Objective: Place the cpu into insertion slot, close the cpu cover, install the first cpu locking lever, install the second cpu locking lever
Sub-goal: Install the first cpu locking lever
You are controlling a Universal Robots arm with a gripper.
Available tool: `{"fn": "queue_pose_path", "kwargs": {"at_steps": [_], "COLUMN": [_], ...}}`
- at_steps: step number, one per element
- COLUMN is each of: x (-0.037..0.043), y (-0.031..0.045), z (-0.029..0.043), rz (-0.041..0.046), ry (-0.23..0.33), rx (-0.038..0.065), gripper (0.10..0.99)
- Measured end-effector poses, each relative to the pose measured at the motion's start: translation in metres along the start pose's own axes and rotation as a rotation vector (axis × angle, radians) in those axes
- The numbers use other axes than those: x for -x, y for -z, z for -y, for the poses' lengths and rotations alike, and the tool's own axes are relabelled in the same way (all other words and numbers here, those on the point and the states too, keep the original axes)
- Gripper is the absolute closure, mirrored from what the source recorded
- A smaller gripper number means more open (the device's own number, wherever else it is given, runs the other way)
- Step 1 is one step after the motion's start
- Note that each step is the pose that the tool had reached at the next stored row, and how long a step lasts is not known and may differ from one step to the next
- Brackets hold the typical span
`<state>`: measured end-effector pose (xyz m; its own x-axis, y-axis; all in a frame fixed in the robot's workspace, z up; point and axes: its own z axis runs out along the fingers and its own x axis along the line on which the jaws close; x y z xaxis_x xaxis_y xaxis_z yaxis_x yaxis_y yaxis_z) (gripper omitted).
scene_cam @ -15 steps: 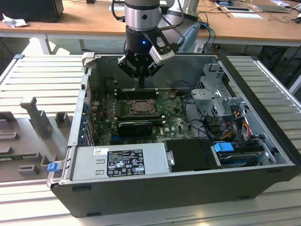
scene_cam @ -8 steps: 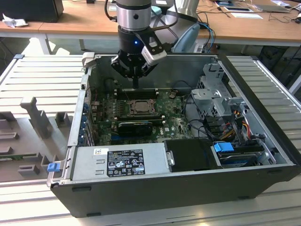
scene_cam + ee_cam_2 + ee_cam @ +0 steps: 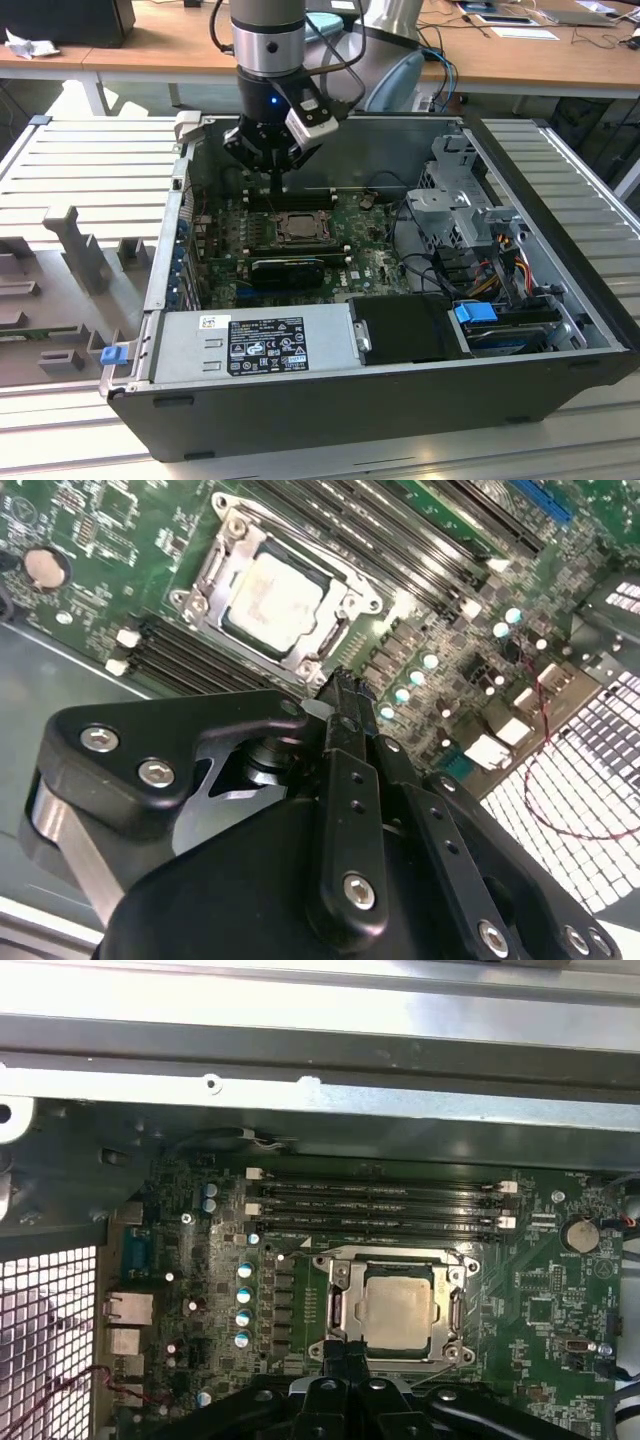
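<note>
The cpu (image 3: 398, 1308) lies flat in the insertion slot (image 3: 400, 1269) on the green board, its pale metal face up; it also shows in the exterior view (image 3: 298, 228) and the second wrist view (image 3: 272, 592). The silvery cpu cover (image 3: 340, 1305) lies down around it as a frame (image 3: 362, 602). My gripper (image 3: 277, 188) hangs inside the open computer case, fingers together and empty. Its tip (image 3: 346, 1358) stands just outside the socket's edge, close to one corner of the frame (image 3: 342, 687). Whether it touches the board I cannot tell.
Long black memory slots (image 3: 380, 1200) run beside the socket. A black graphics card (image 3: 285, 268) lies on the socket's other side, then the power supply (image 3: 255, 345). A drive cage and cables (image 3: 470, 225) stand at the exterior view's right. Case walls (image 3: 170, 230) surround the board.
</note>
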<state>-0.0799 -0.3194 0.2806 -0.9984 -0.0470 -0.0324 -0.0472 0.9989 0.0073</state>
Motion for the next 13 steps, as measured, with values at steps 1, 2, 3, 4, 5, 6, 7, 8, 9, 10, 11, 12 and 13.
{"fn": "queue_pose_path", "kwargs": {"at_steps": [1,2,3,4,5,6,7,8,9,10,11,12,13], "x": [-0.0013,-0.0032,-0.0043,-0.0056,-0.0081,-0.0093,-0.0097,-0.0103,-0.0128,-0.0144,-0.0161,-0.0175,-0.0186], "y": [0.0,0.0,0.0,0.0001,0.0,-0.0003,-0.0005,-0.0006,-0.0011,-0.0015,-0.0019,-0.0019,-0.0019], "z": [-0.0001,-0.0002,-0.0002,-0.0003,-0.0004,-0.0005,-0.0005,-0.0005,-0.0006,-0.0007,-0.0008,-0.0008,-0.0008], "rz": [0.0,0.0,0.0001,-0.0001,0.0,0.0002,0.0001,0.0001,0.0002,0.0003,0.0003,0.0001,0.0002], "ry": [0.0,0.0,0.0,0.0,-0.002,-0.011,-0.018,-0.024,-0.026,-0.026,-0.025,-0.025,-0.025], "rx": [0.0,0.0,0.0,0.0,0.0,0.0,0.0,0.0,-0.001,0.0,0.0,-0.001,-0.001], "gripper": [0.98,0.98,0.98,0.98,0.98,0.98,0.98,0.98,0.98,0.98,0.98,0.98,0.98]}}
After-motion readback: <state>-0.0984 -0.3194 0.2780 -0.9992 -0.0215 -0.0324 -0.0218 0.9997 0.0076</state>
